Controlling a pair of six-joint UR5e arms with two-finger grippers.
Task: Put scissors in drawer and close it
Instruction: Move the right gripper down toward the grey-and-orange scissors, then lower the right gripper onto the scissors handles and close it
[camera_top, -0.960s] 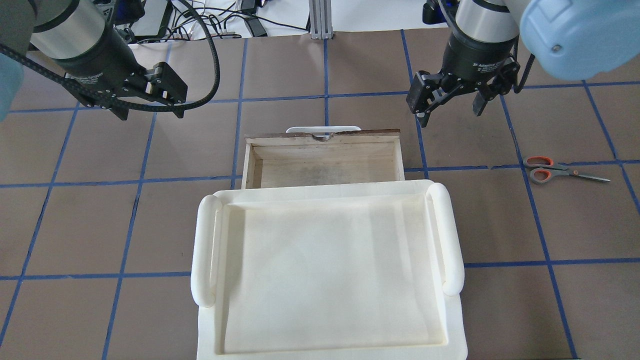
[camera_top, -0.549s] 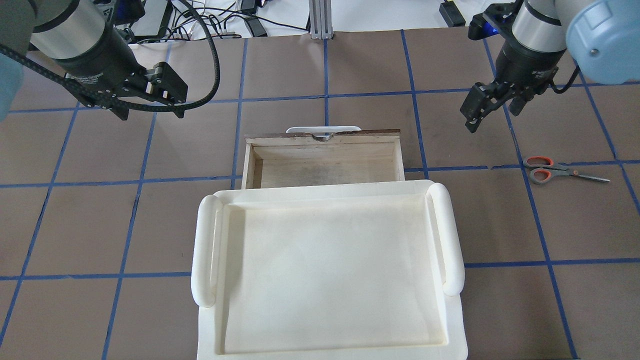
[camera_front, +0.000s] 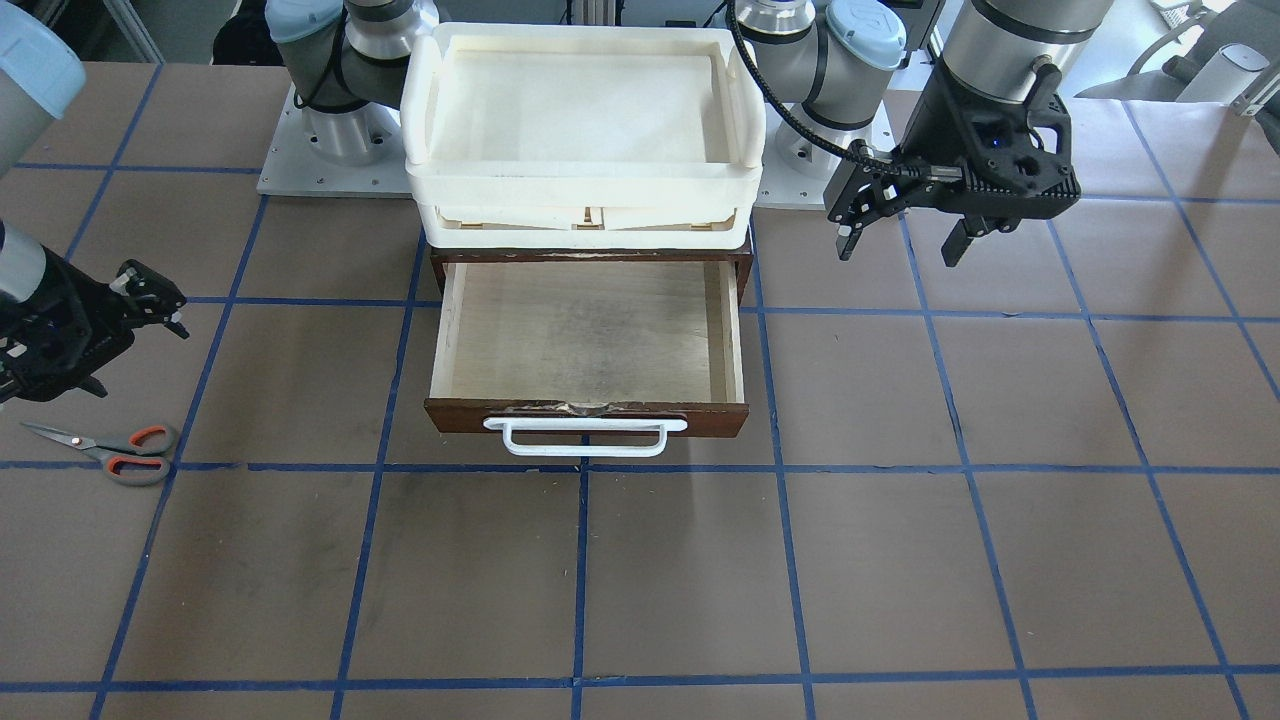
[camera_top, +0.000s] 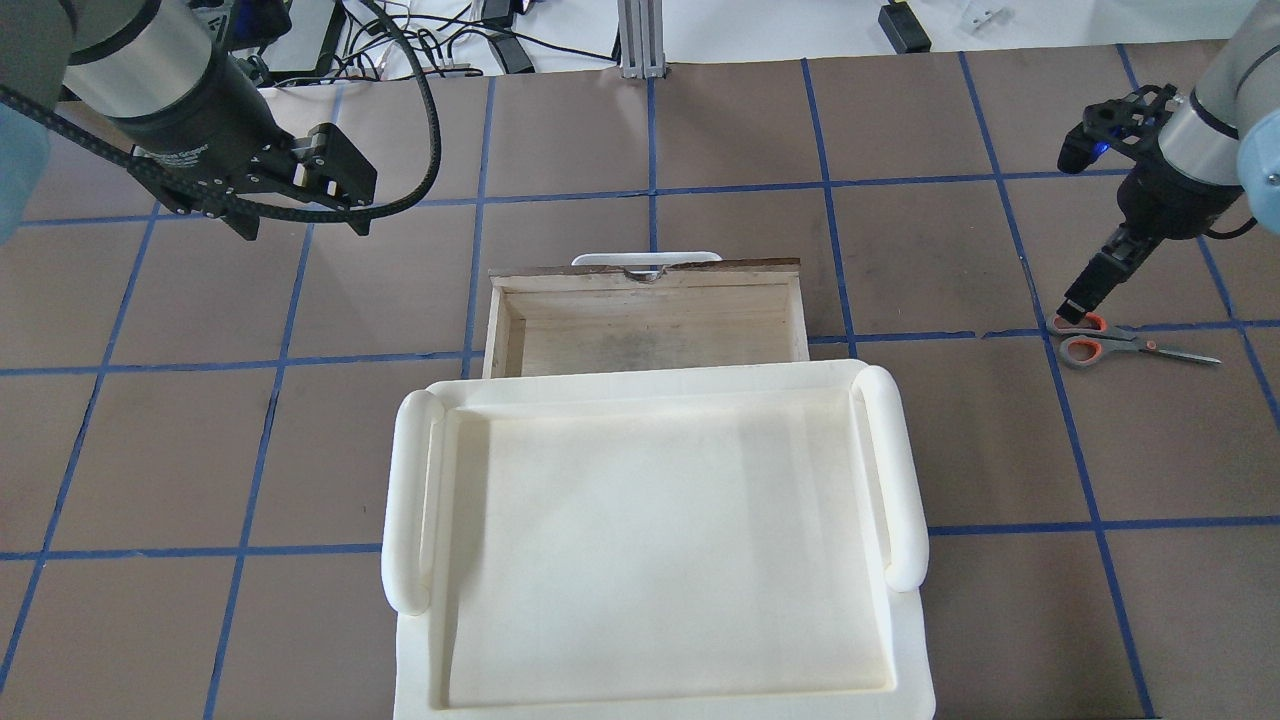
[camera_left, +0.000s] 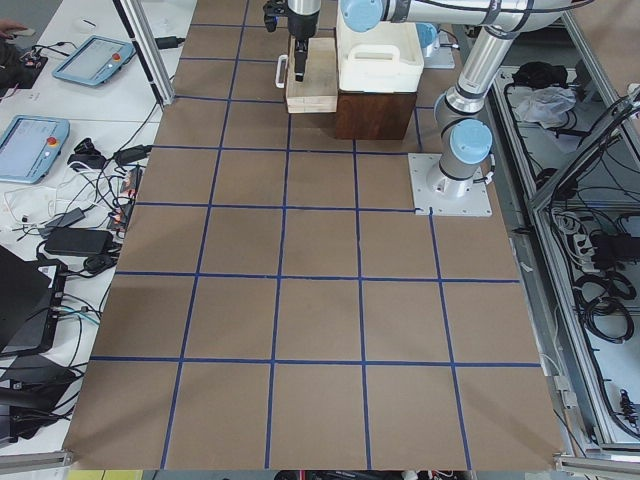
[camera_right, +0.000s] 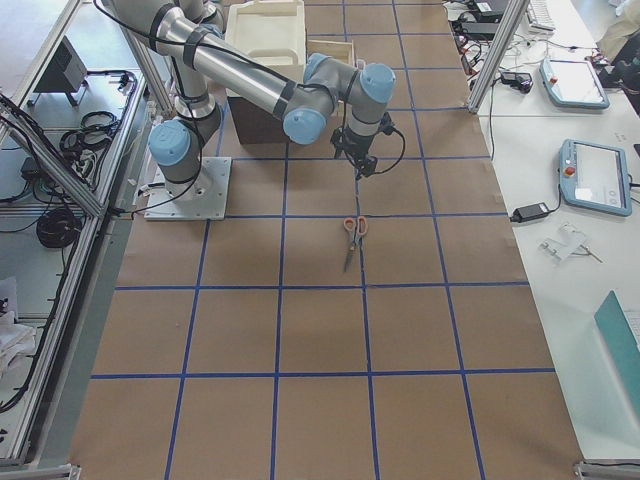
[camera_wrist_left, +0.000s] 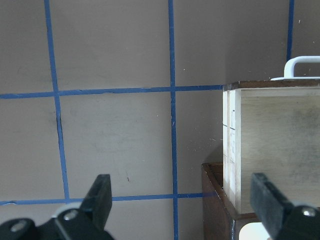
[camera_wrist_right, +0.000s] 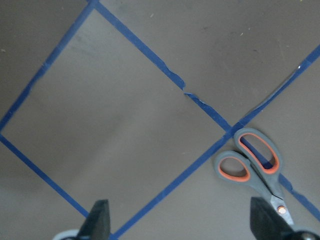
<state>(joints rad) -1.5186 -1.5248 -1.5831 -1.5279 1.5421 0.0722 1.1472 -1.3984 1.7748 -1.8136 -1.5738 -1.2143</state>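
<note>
Drawer (camera_front: 720, 418) open, only bare plywood inside; scissors (camera_top: 1120, 343) on table (camera_top: 700, 150) near spread right fingers (camera_wrist_right: 100, 220); left fingers (camera_wrist_left: 102, 197) spread

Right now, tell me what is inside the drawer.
The drawer shows only bare pale plywood; nothing lies in it. The scissors lie on the table, outside it. Any part back under the cream tray is covered and cannot be seen.
</note>
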